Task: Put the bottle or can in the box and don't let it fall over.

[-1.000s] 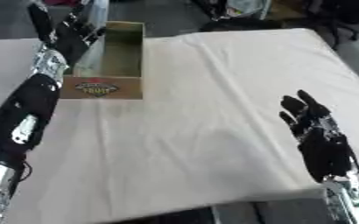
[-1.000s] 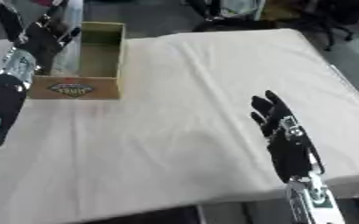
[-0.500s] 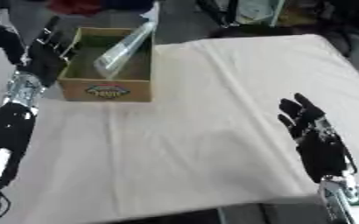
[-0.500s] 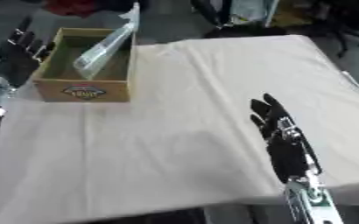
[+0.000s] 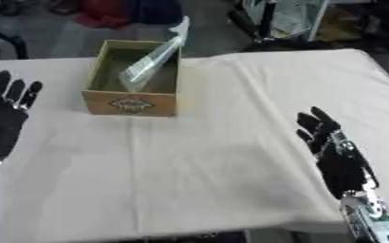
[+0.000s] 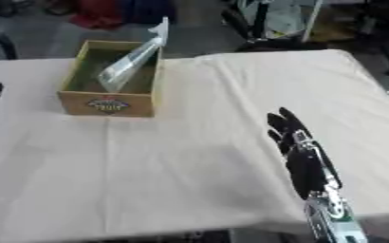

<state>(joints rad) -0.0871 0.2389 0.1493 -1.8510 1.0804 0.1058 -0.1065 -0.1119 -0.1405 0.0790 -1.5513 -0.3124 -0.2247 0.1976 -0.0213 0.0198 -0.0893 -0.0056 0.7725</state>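
fingers: both hands spread, empty | left hand (image 5: pixel 3 111) | right hand (image 5: pixel 330 147) | box (image 5: pixel 131 102): clear bottle (image 5: pixel 152 61) leaning inside

You see a matt, cream cloth (image 5: pixel 231 142) over the desk, soft and with light creases. The box (image 5: pixel 131 102) looks like plain brown wood, dull, with a printed label on its front. The bottle (image 5: pixel 152 61) inside is clear, glossy plastic. Your right hand (image 5: pixel 330 147) and left hand (image 5: pixel 3 114) look matt black.
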